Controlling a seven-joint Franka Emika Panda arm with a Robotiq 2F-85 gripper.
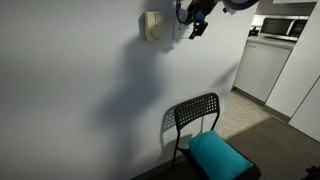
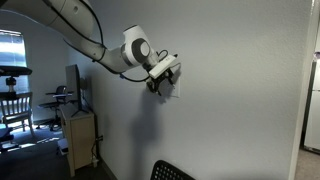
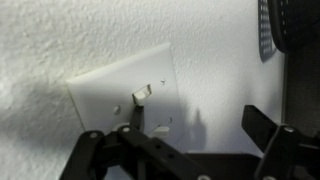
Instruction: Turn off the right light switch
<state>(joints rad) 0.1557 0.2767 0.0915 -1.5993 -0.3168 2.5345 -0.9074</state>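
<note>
The right light switch is a white square plate [image 3: 110,90] on the textured white wall, with two small toggles: an upper one [image 3: 141,93] and a lower one [image 3: 160,130]. My gripper [image 3: 200,125] is open and close to the wall. Its left finger [image 3: 133,115] lies between the two toggles, and its right finger [image 3: 265,125] is over bare wall to the right of the plate. In both exterior views the gripper [image 1: 197,24] [image 2: 160,80] is held against the wall. The plate shows only as an edge [image 2: 176,92] behind it.
A beige box with a round dial [image 1: 153,27] hangs on the wall beside the gripper. Below stands a black mesh chair [image 1: 196,112] with a teal cushion [image 1: 218,153]. A white appliance [image 1: 262,66] and a microwave [image 1: 285,28] are beyond the wall's corner. A cabinet with a monitor [image 2: 78,120] stands farther along.
</note>
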